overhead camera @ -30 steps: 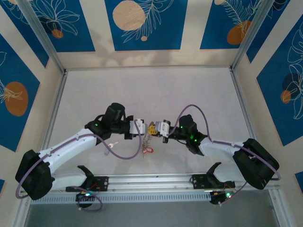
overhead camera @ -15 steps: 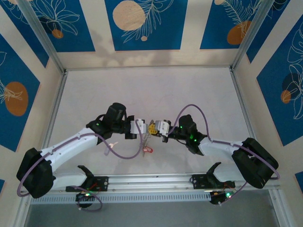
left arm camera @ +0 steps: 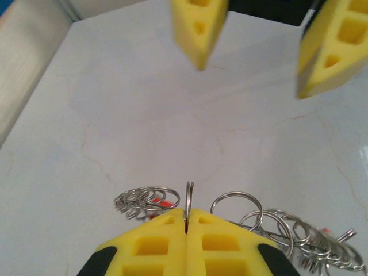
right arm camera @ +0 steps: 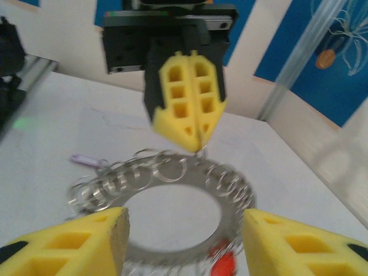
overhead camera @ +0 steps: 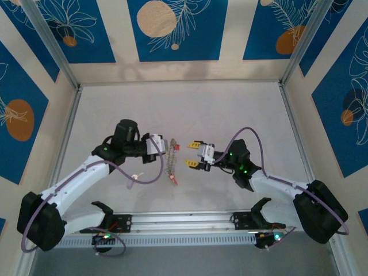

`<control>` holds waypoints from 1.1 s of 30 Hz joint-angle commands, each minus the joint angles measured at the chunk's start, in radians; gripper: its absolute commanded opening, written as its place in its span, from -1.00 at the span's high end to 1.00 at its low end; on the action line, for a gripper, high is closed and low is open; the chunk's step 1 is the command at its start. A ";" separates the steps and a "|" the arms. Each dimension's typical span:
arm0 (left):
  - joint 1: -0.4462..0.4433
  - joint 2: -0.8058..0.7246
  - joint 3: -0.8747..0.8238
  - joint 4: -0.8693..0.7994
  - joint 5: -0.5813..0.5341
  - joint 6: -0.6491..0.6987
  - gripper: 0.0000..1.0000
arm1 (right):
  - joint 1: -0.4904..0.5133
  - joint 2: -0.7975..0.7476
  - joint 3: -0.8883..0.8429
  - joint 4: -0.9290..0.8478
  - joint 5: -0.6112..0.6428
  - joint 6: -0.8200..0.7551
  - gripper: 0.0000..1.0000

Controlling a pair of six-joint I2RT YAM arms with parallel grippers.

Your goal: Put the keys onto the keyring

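Left gripper (left arm camera: pixel 187 217) pinched fully closed on thin loop of keyring (right arm camera: pixel 172 251). Right gripper (overhead camera: pixel 188 155) spread wide, holding nothing, at ring's 3 o'clock in top view, not touching. Red key (right arm camera: pixel 221 265) at ring's 5 o'clock edge in right wrist view. Whitish-pink key (overhead camera: pixel 135 177) lies on table (overhead camera: pixel 230 115), at ring's 8 o'clock in top view.

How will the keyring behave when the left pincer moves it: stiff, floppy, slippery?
The keyring itself looks like stiff metal, but its many small rings would probably swing. Pinched by one thin ring in the left pincer, it may pivot or slip.
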 commanded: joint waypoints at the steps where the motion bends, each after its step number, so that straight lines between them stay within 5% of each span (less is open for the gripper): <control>1: 0.052 -0.051 0.049 -0.050 0.108 0.022 1.00 | -0.007 0.003 0.029 -0.070 -0.162 0.046 -0.12; 9: 0.148 -0.111 0.017 -0.037 0.135 -0.018 1.00 | 0.119 0.146 0.111 -0.157 -0.055 0.016 -0.09; 21: 0.283 -0.129 -0.059 0.150 0.022 -0.231 1.00 | 0.289 0.490 0.258 -0.140 -0.102 -0.145 0.06; 33: 0.347 -0.106 -0.077 0.225 0.010 -0.309 1.00 | 0.397 0.754 0.402 0.022 -0.025 0.034 0.03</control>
